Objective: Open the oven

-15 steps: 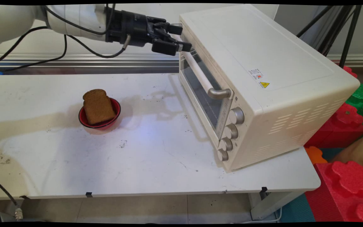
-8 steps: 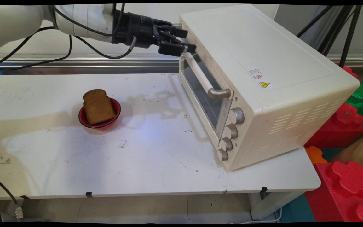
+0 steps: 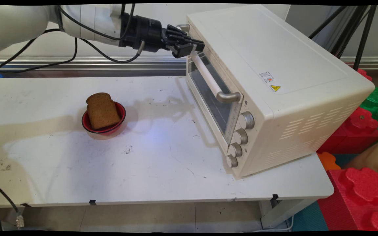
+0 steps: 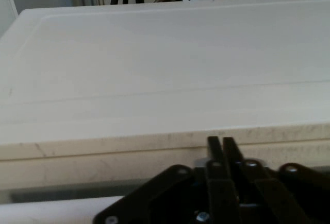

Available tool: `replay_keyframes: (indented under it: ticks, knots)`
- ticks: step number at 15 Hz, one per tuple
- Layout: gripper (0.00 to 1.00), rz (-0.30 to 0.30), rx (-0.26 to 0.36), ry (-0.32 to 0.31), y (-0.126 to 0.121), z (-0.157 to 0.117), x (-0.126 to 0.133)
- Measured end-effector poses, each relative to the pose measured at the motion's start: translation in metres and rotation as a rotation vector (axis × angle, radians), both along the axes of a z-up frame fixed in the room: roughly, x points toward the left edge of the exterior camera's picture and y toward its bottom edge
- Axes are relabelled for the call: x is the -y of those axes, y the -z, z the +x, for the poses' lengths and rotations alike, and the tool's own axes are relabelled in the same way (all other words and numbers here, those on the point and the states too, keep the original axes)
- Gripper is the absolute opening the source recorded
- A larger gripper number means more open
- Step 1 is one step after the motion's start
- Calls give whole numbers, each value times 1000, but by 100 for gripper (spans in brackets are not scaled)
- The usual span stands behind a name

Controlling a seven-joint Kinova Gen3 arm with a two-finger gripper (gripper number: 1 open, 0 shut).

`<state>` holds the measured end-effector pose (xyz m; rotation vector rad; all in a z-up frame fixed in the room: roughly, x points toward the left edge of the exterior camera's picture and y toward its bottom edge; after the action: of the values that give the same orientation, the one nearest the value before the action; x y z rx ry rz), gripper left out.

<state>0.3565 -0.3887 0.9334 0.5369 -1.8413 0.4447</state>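
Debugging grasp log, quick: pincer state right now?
Pincer: shut at the far end of the oven door handle; whether it grips the bar cannot be told.

Cream oven (image 3: 274, 65), red bowl (image 3: 120, 115), brown bread (image 3: 102, 110), black claw (image 3: 195, 47)

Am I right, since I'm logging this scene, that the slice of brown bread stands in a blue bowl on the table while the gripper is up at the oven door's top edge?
Not quite: the bowl is red, not blue, as the main view shows. The brown bread does stand in it on the table, and the gripper is at the oven door's top edge.
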Motion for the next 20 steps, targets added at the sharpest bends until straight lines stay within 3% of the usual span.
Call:
replay_keyframes:
  ticks: [12,20]
  knots:
    - [0,22,55,13,14,-5,5]
    - [0,28,95,24,21,12,0]
